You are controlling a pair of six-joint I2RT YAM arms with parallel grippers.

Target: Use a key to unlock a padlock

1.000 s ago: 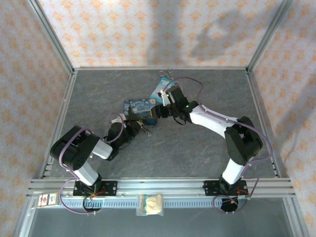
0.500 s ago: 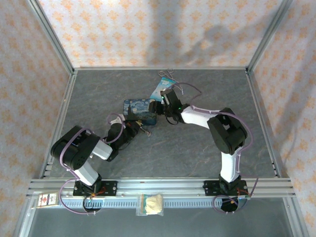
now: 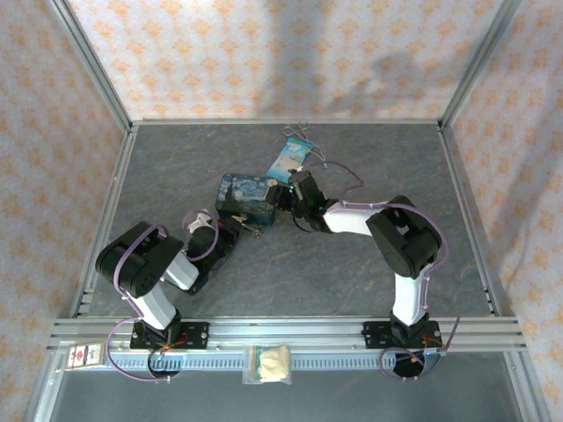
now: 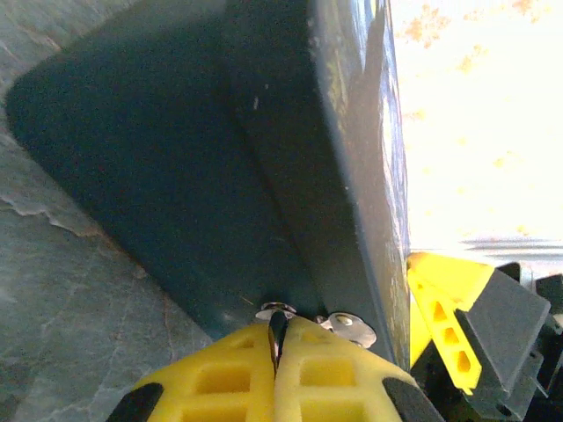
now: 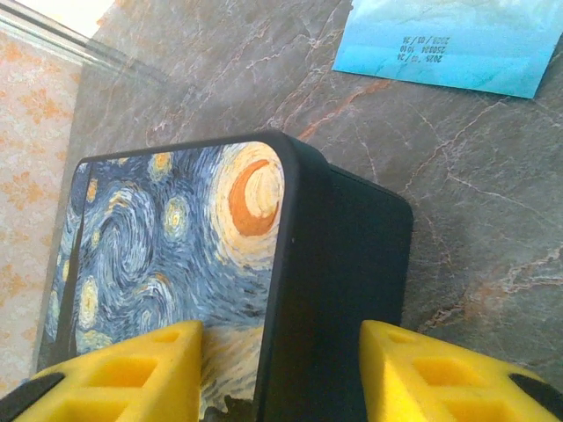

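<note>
- We find the left gripper [image 4: 281, 339] clamped on a thin silvery metal key [image 4: 276, 313], at the dark side of the blue-and-yellow painted rectangular tin [image 4: 264, 158].
- The right gripper [image 5: 281, 332], jaws apart, sits astride that tin's edge.

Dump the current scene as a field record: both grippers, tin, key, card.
left gripper: shut, pinching a thin metal piece, likely the key, against the tin's dark side
right gripper: open, fingers astride one end of the tin; contact unclear
tin: starry-night painted face up
card: light blue, flat, beyond the tin and apart from it
</note>
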